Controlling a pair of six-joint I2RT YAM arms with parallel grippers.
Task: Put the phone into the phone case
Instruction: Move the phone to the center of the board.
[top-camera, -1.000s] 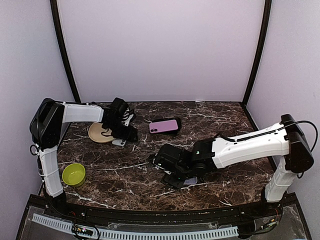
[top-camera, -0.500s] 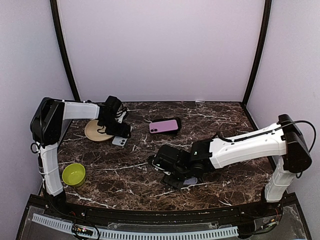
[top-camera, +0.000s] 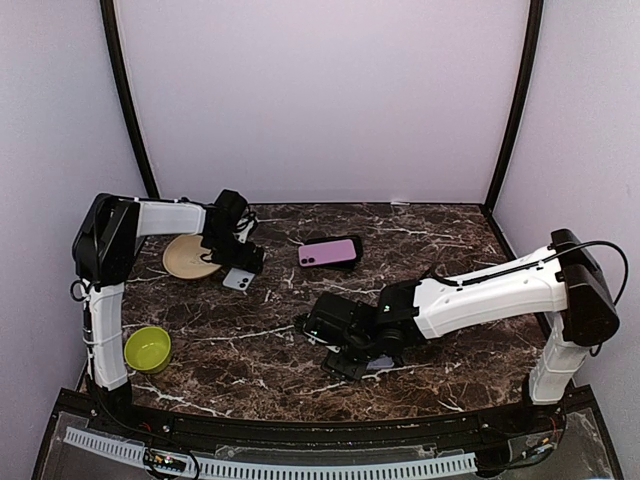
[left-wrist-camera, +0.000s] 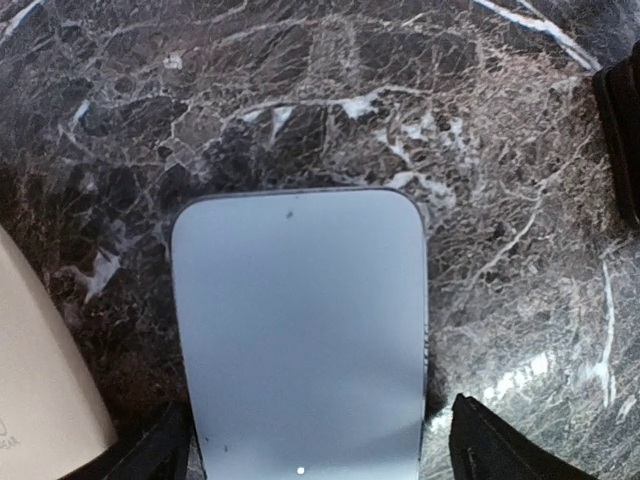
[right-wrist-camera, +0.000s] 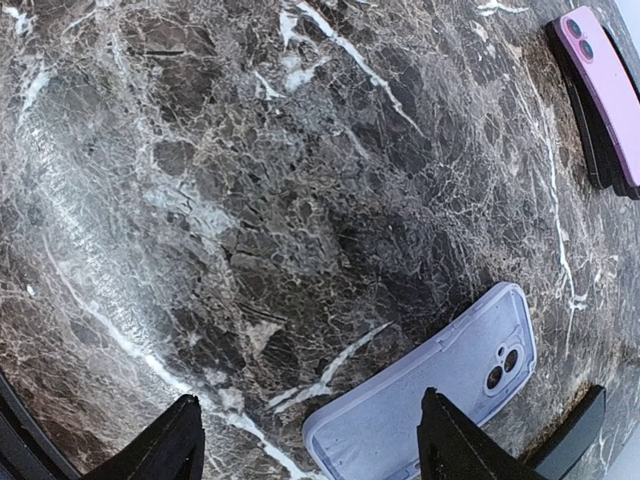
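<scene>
Two phones are counted: one grey-blue phone (left-wrist-camera: 300, 330), laid flat toward the table's back-left corner between the spread fingers of the left gripper (left-wrist-camera: 320, 445), and one pink phone (top-camera: 328, 251) by the back edge. One lavender case (right-wrist-camera: 420, 395) is seen near the front edge below the right gripper (right-wrist-camera: 310, 420), likewise spread.

My white left arm (top-camera: 165, 217) stretched forward, black left gripper (left-wrist-camera: 320, 452) pointing down, jaws wide, white right arm (top-camera: 490, 290) angled inward, black right gripper (right-wrist-camera: 310, 440) low, jaws spread.
</scene>
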